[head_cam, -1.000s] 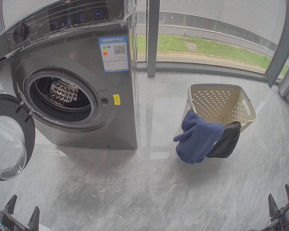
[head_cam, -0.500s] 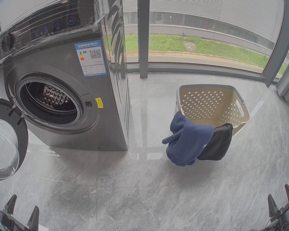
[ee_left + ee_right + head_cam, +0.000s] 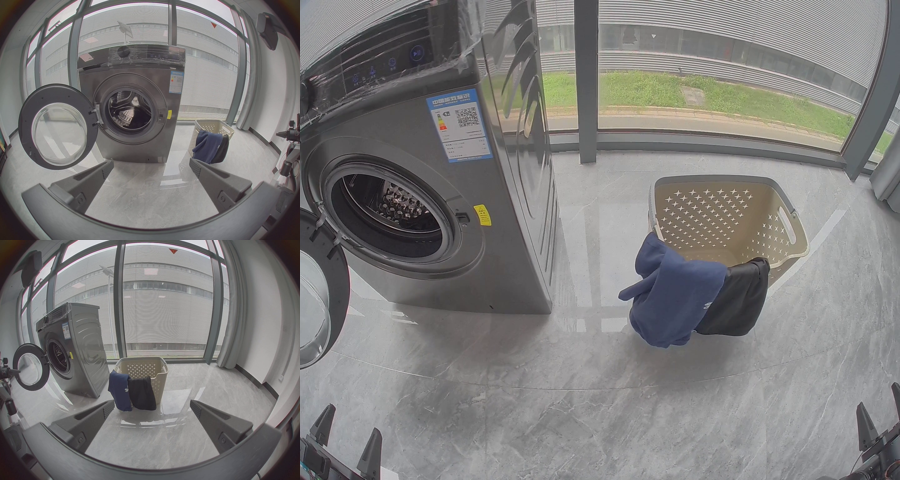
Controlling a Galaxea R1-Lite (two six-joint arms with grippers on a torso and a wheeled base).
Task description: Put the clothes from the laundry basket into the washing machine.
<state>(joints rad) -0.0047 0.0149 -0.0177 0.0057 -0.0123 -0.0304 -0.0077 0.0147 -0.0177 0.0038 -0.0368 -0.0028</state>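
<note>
- Your left gripper (image 3: 150,162) stands open with nothing between its fingers. It sits low and faces the washing machine (image 3: 506,187). The clothes are well apart from it, ahead and off to the right.
- Your right gripper (image 3: 152,403) is also spread wide and empty. The laundry basket (image 3: 790,215) stands almost straight ahead of it, well apart.
- The blue garment (image 3: 675,294) hangs over the basket's near rim, with most of it outside and its lower end close to the floor (image 3: 581,400). You cannot tell whether it touches the floor.
- The black garment (image 3: 737,300) hangs over the same rim just to the right of the blue one and touches it. The blue cloth overlaps its edge.
- The machine stands to the left of the basket. Its round door (image 3: 322,300) is swung open to the left, and the drum opening (image 3: 387,215) faces you.
- Bare grey floor lies between both grippers and the basket, and a strip of it separates the machine's side from the basket.
- The window wall (image 3: 706,69) runs close behind the basket. A curtain (image 3: 228,318) hangs farther right.
- The draped clothes and the near wall hide the basket's bottom, so you cannot tell whether more clothes lie inside.
- The head view's left edge cuts off the door, and its lower edge cuts off each gripper below the fingertips.
</note>
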